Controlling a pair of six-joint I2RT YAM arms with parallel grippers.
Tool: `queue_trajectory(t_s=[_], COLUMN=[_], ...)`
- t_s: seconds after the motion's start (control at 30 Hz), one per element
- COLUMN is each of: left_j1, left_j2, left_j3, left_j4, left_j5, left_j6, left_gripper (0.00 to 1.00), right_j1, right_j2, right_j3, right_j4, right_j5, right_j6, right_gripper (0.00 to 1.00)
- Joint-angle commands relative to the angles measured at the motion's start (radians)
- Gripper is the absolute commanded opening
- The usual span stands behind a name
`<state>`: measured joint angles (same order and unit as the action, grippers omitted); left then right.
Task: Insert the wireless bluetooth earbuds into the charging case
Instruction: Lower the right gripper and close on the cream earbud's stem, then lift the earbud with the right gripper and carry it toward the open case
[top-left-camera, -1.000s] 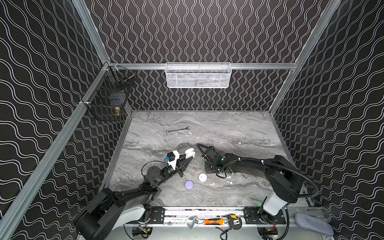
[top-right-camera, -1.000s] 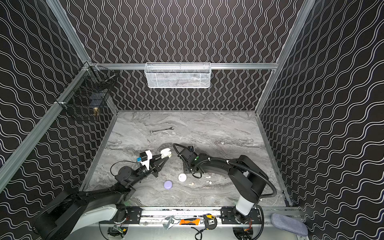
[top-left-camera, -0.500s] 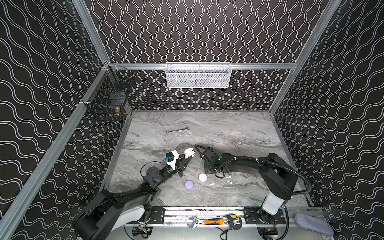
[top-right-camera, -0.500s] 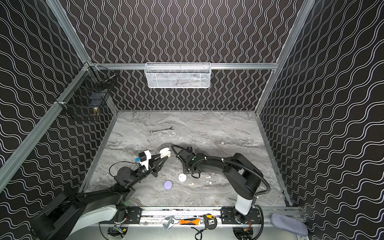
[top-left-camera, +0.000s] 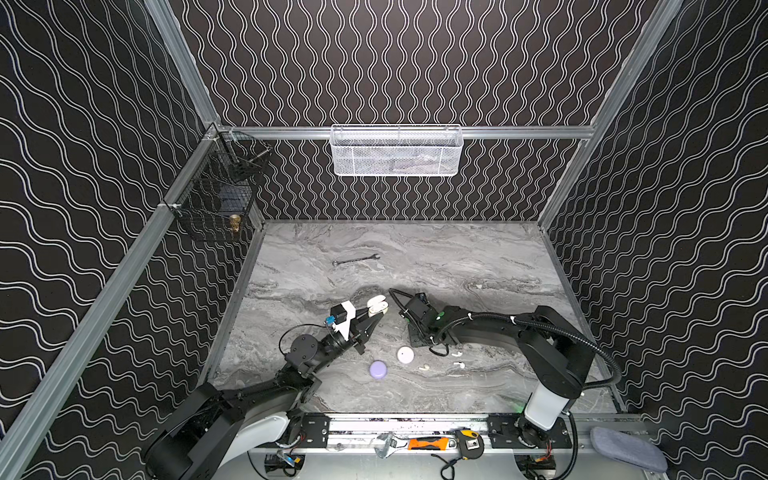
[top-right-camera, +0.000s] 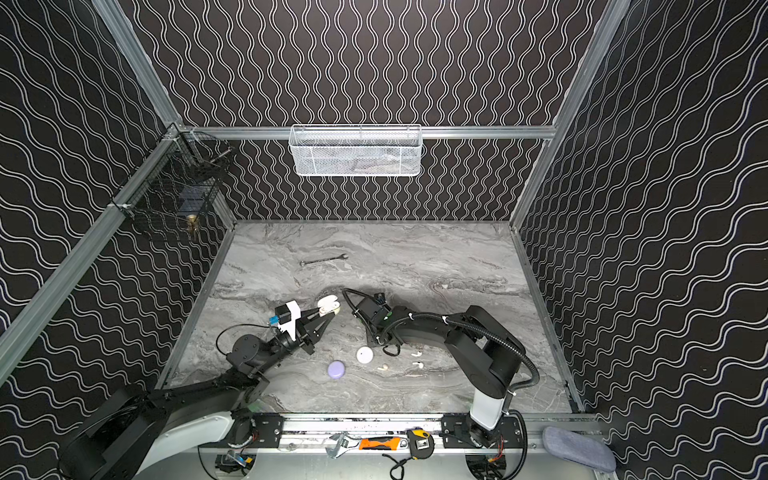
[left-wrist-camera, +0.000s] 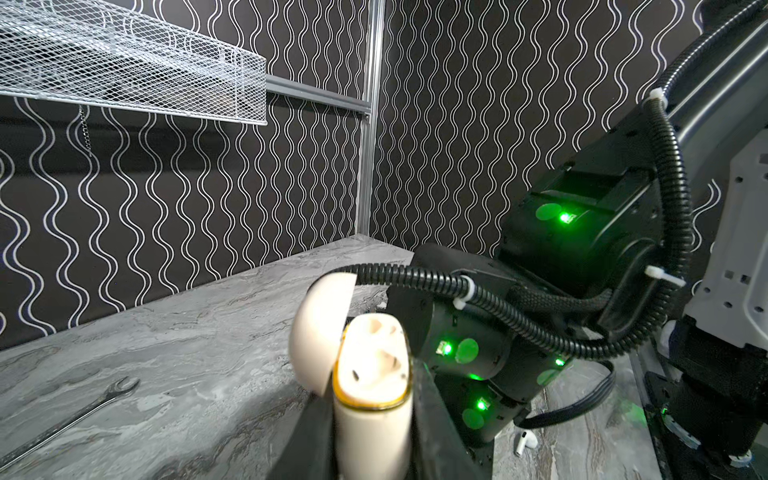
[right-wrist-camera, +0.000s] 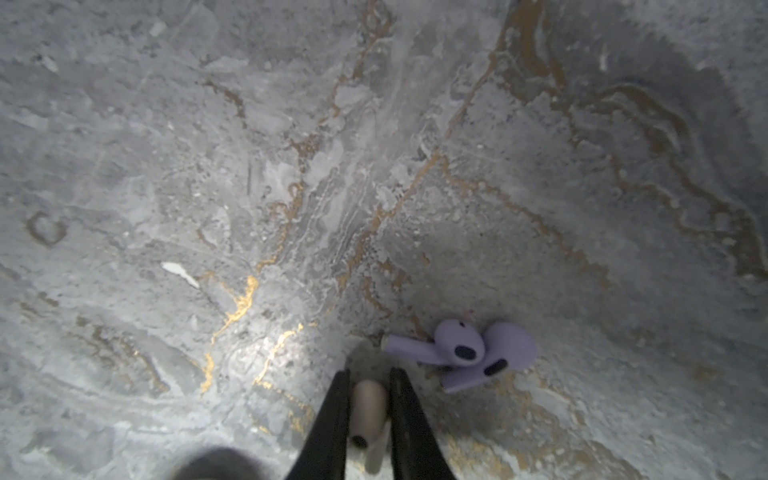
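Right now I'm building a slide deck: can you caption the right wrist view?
Right gripper straddling a cream earbud on the marble table, two lavender earbuds beside it.

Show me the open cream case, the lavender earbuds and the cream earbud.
Open cream plastic charging case (left-wrist-camera: 372, 374): left wrist view, socket face.
Lavender plastic earbuds (right-wrist-camera: 459, 340): right wrist view, one bud's head.
Cream stemmed earbud (right-wrist-camera: 368, 403): right wrist view, its middle.

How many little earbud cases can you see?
3. A cream case, lid open, is held in the left end effector. A white case and a purple case lie on the table. More could hide under the arms.
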<state>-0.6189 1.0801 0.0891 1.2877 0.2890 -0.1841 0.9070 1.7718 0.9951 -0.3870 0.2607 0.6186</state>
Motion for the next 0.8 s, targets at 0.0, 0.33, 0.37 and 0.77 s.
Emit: queue_trajectory(t_s=[0.0,0.33,0.37,0.77], left_j1=[0.002,0.002,0.002,0.002], left_j2=[0.001,-0.006,-0.006,0.049], left_j3=[-0.002,-0.013,-0.014,-0.029], left_j4=[0.029,0.042,0.045,0.143], left_j5=[-0.007,-0.014,-0.017,0.001], left_j6=[0.001,-0.002,-0.002,-0.032], left_gripper=[0.00,0.00,0.00,0.00], right_j1=[0.000,0.003,0.005,0.048], right_j2=[0.012,-0.065,-0.085,-0.375], right_j3=[-0.003,-0.015,-0.011,0.088], right_j4=[-0.029,-0.012,-0.012,0.026], right_j5=[-0.033,-0.028,-0.024,0.093], right_j6=[0.014,0.027,0.027,-0.009], right_gripper=[0.16,0.09,0.09,0.06])
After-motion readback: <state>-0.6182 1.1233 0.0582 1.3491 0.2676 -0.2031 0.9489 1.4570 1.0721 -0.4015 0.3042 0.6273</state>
